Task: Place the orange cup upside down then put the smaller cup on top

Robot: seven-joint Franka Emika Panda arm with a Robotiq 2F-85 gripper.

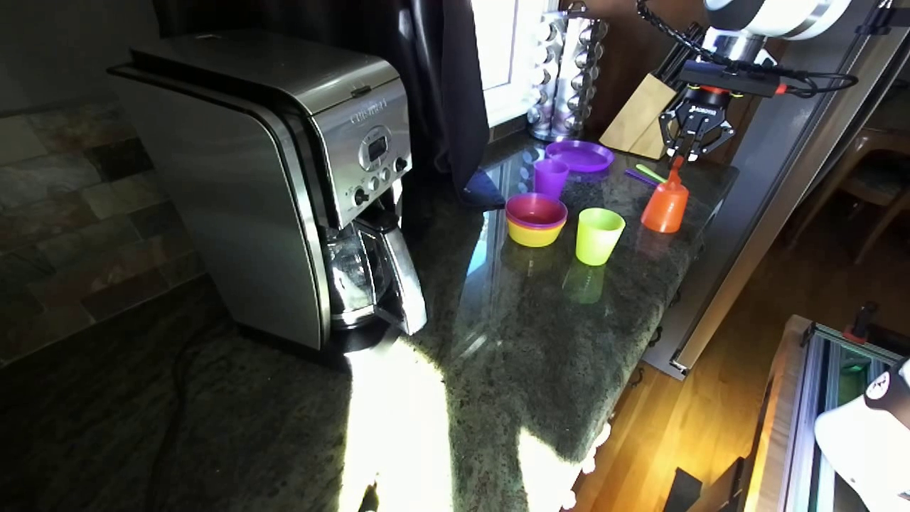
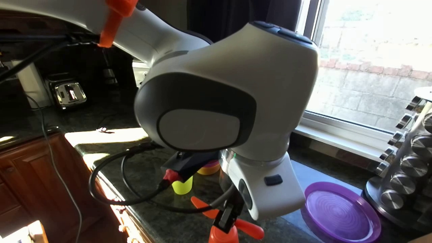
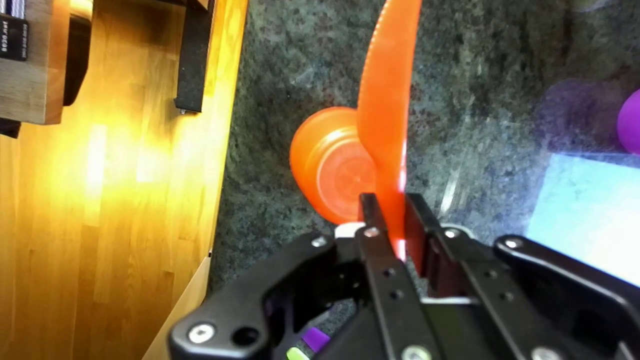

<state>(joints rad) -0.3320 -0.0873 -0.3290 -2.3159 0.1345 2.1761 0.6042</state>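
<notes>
My gripper (image 3: pixel 392 202) is shut on an orange plastic knife (image 3: pixel 386 95), whose blade reaches away past the fingertips. Below it the orange cup (image 3: pixel 330 160) stands upside down on the dark counter, its narrow base facing up. From the wrist the knife crosses over the cup's right part; whether they touch I cannot tell. In an exterior view the cup (image 1: pixel 666 208) sits near the counter's edge, directly under the gripper (image 1: pixel 684 153). A lime green cup (image 1: pixel 598 238) and a purple cup (image 1: pixel 550 178) stand upright farther along; which is the smaller cup I cannot tell.
Stacked bowls (image 1: pixel 536 224), yellow outermost, sit beside the green cup. A purple plate (image 1: pixel 579 155), a wooden knife block (image 1: pixel 638 117) and a spice rack (image 1: pixel 565 78) are toward the back. Green and purple utensils (image 1: pixel 643 175) lie near the orange cup. A coffee maker (image 1: pixel 284 178) stands farther off.
</notes>
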